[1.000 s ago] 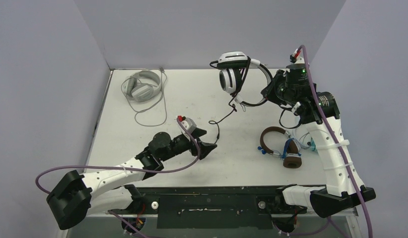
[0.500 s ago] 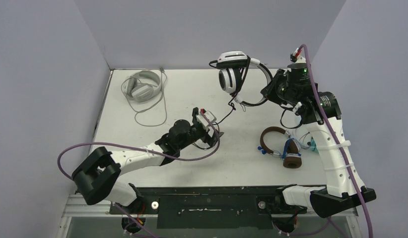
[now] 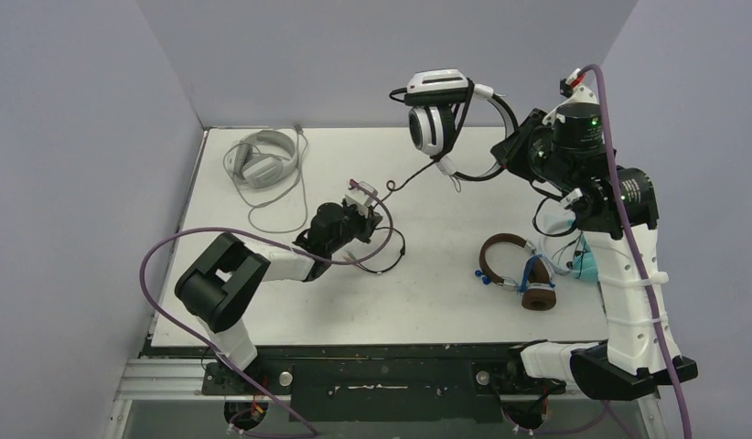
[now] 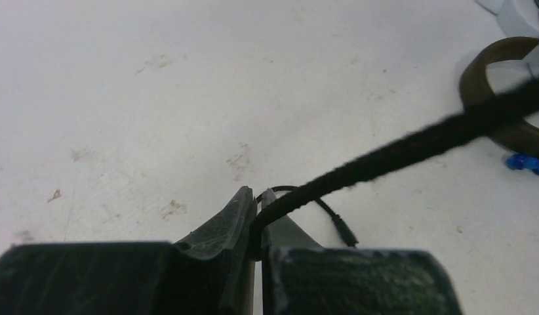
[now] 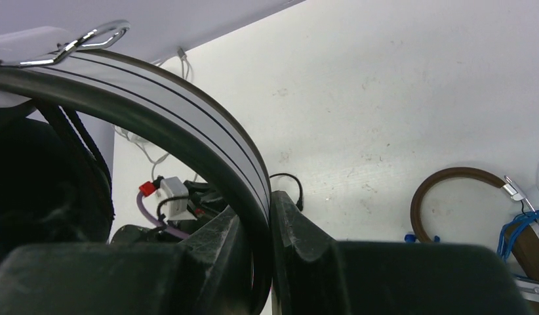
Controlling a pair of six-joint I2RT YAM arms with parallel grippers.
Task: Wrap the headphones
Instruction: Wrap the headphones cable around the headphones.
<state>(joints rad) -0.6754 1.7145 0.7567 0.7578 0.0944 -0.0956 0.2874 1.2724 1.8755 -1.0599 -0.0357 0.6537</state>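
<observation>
Top view, clock set on the centre of the table [image 3: 445, 302], 12 pointing away from the arm bases.

- 4 o'clock, near right: brown headphones [image 3: 511, 263] lying on the table, with the blue cable [image 3: 537, 267] bunched at the earcup. Just beside them at 3 are the light teal headphones [image 3: 583, 267], mostly hidden behind the right arm.
- 9 o'clock, a little left of centre: left gripper [image 4: 259, 197] low over the table. Its jaws are closed to a slit and pinch the black cable [image 4: 398, 154] between them. Below the pinch the loose tail curls on the table on the gripper's 4 o'clock side. The plug end [image 4: 346, 237] rests on the surface.
- From the pinch the cable climbs toward 1 o'clock to the black-and-white headphones [image 3: 438, 123]. These are held up off the table toward the far edge, with black cord strands crossing beside the earcup.
- 2 o'clock: right gripper [image 5: 270, 213], jaws almost together and clamped on the headband of that headset, 1 finger on each face of the band.
- 10 to 11 o'clock, far left: pale grey headphones [image 3: 261, 157] flat on the table. Their grey cable [image 3: 290, 206] trails toward 6 in a loose loop, well apart from both grippers.
</observation>
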